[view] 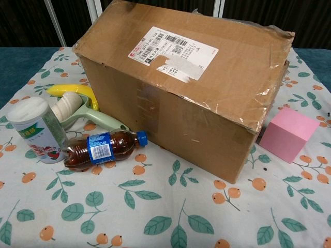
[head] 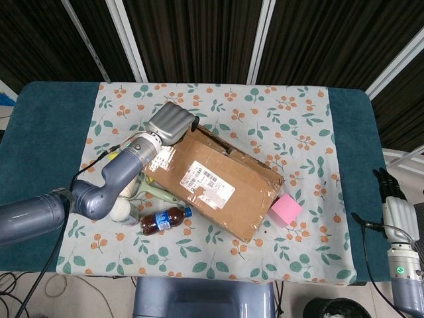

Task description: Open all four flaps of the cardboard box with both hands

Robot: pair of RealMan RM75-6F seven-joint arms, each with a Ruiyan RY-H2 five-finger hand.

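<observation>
Cardboard box point(head: 215, 185) sits mid-table on the floral cloth point(head: 278, 119), skewed to the table edges, labelled top face up; in the chest view its top face tips toward the camera, far edge raised, top flap partly open. Left hand point(head: 171, 122) is at the box's far-left upper corner, back of the hand toward the head camera, fingers curled down over the edge; whether they pinch a flap or only press on the cardboard cannot be told. Right hand point(head: 392, 199) hangs off the right side of the table, well apart from the box, fingers pointing up and close together, nothing in them as far as can be seen. Judgement: the step is getting a flap edge free at that corner. Better done with fingertips hooked under the flap lip and lifted slowly, while the right hand comes in to steady the near-right end. Pink block point(view: 288, 134) touches or nearly touches the box's right end; bottle point(view: 103, 149), tub point(view: 36, 129), brush point(view: 77, 111) and banana point(view: 72, 90) crowd the left. Hidden: the flap seam, any tape across it, the left fingertips; neither hand shows in the chest view.
</observation>
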